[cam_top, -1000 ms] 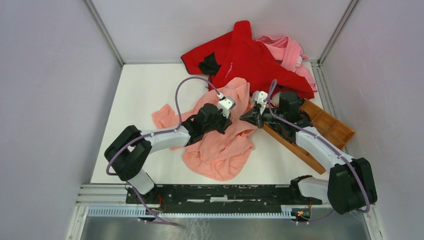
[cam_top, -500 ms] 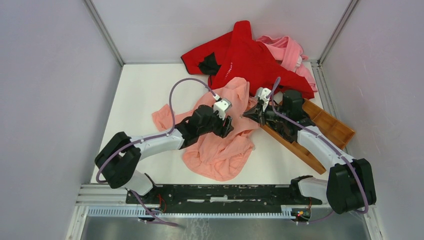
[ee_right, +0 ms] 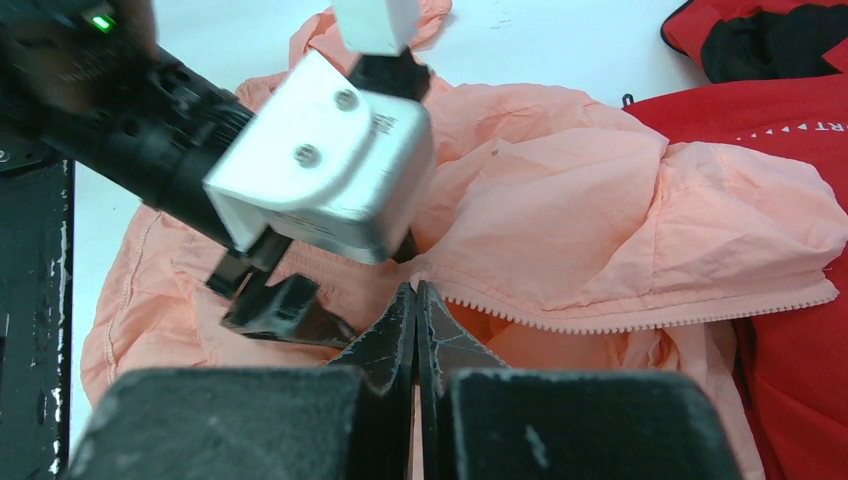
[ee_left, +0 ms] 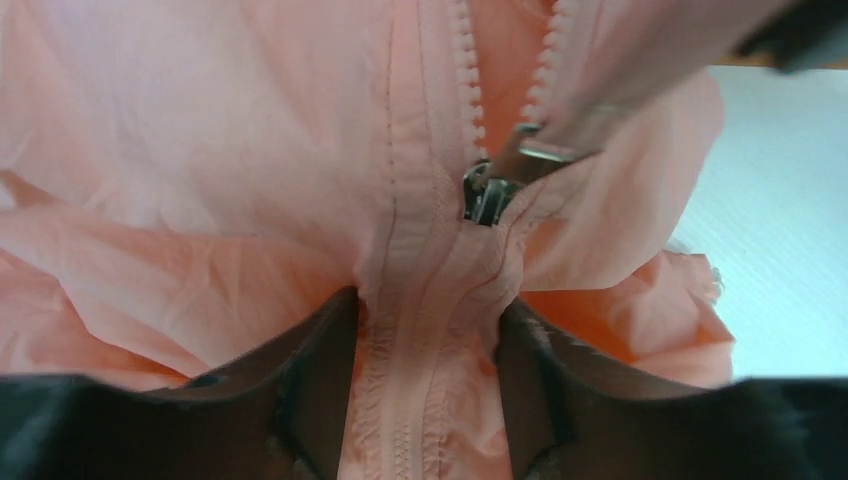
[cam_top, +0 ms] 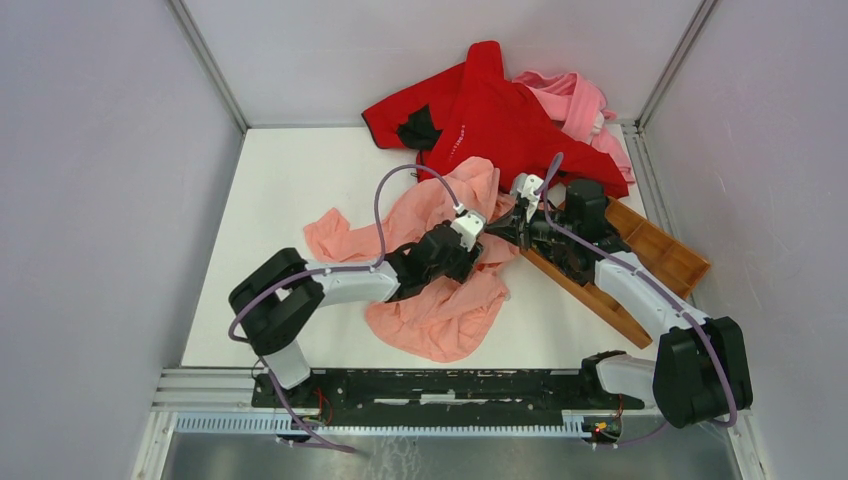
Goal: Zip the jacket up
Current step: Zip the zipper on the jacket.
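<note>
The jacket (cam_top: pixel 440 300) is seen crumpled at the middle of the table (cam_top: pixel 290 190), its far end touching a red garment (cam_top: pixel 500 110). The closed stretch of its zip, just below the slider (ee_left: pixel 488 195), lies between the still-open, closing fingers of the left gripper (ee_left: pixel 425 400). Above the slider the teeth are parted. The right gripper (ee_right: pixel 415 300) is pressed tight together on the pull (ee_left: pixel 545 150), which is drawn taut from the slider

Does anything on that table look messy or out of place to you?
The wooden tray lies slantwise at the right. Behind the crumpled jacket, a red garment and a pink garment are heaped up the back wall.
</note>
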{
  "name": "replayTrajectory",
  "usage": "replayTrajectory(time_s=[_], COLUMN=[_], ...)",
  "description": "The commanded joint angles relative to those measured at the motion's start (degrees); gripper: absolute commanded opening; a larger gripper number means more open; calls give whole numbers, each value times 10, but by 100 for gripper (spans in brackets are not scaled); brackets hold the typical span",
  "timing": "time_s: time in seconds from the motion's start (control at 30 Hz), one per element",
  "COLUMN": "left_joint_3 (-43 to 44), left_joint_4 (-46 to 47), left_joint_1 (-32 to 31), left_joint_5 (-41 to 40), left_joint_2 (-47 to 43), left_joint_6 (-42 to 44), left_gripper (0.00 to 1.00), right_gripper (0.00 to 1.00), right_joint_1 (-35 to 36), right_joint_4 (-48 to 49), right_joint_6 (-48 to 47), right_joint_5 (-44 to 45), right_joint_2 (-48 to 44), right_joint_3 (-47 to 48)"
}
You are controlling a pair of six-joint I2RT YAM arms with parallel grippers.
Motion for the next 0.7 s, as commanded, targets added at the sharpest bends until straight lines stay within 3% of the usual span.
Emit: replayTrajectory(time_s=[0.0, 0.07, 0.13, 0.3, 0.67], left_joint_3=[32, 35, 33, 3, -55], left_joint_4=[40, 40, 37, 26, -91], left_joint_1=[3, 2, 2, 3, 3], left_joint_5=[-50, -51, -53, -55, -35], left_joint_2=[19, 20, 13, -30, -140], left_joint_6=[23, 20, 19, 18, -19], left_gripper=[48, 21, 4, 2, 2], right_gripper=[0, 0, 0, 0, 0], right_joint_1=[0, 0, -1, -9, -38], right_joint_4=[26, 22, 13, -20, -84], right_joint_6=[7, 1, -7, -32, -61], right_joint_5=[-10, -4, 7, 45, 123], right_joint_2=[-11, -12, -12, -12, -4], right_joint_3=[-2, -1, 1, 22, 111])
